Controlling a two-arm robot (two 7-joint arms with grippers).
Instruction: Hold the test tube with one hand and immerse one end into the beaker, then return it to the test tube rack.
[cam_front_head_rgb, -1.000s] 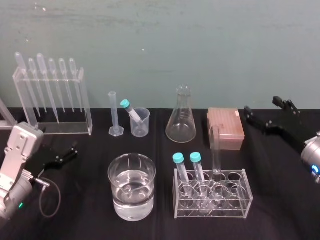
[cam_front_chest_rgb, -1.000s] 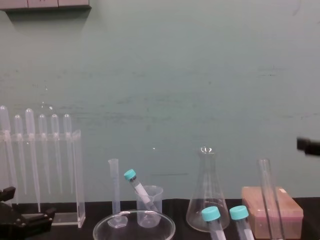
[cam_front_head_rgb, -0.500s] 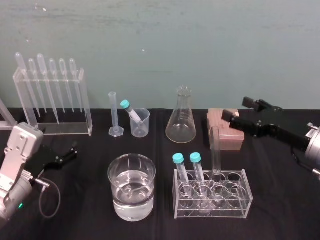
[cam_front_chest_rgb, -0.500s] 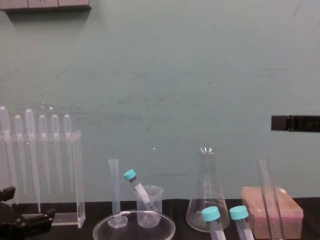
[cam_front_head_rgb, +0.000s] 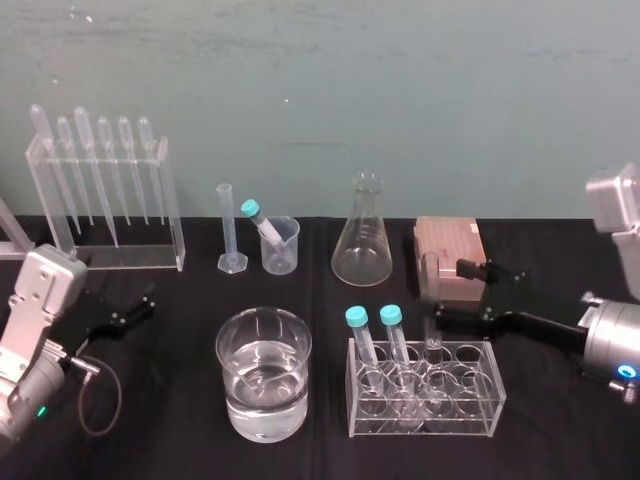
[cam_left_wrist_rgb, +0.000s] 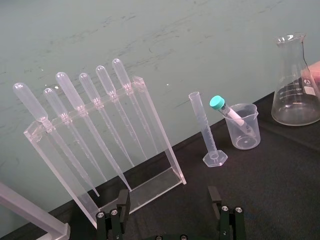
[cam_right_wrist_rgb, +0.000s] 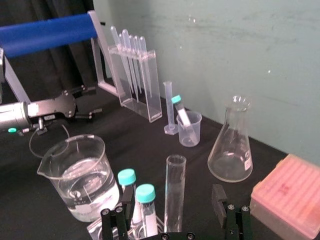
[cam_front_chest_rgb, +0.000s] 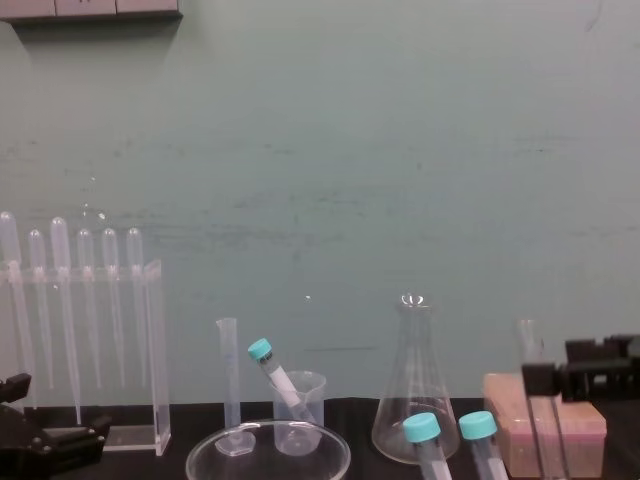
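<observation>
The tube (cam_front_head_rgb: 431, 290) stands upright in the clear rack (cam_front_head_rgb: 480, 410), right of two capped tubes (cam_front_head_rgb: 372, 335). The beaker (cam_front_head_rgb: 263, 375) of water sits left of the rack and the pink box (cam_front_head_rgb: 452, 250) sits beyond it. The right gripper (cam_front_head_rgb: 450, 292) reaches in from the right at the tube's upper part. The left gripper (cam_front_head_rgb: 135, 308) rests on the table, far left.

In the left wrist view, the left gripper (cam_left_wrist_rgb: 169, 205) is spread and holds nothing.

In the right wrist view, the tube (cam_right_wrist_rgb: 174, 195) stands between the right gripper's (cam_right_wrist_rgb: 172, 197) spread fingers (cam_right_wrist_rgb: 218, 196), touching neither.

In the chest view, the right gripper (cam_front_chest_rgb: 558, 368) is level with the tube's (cam_front_chest_rgb: 530, 345) top.
</observation>
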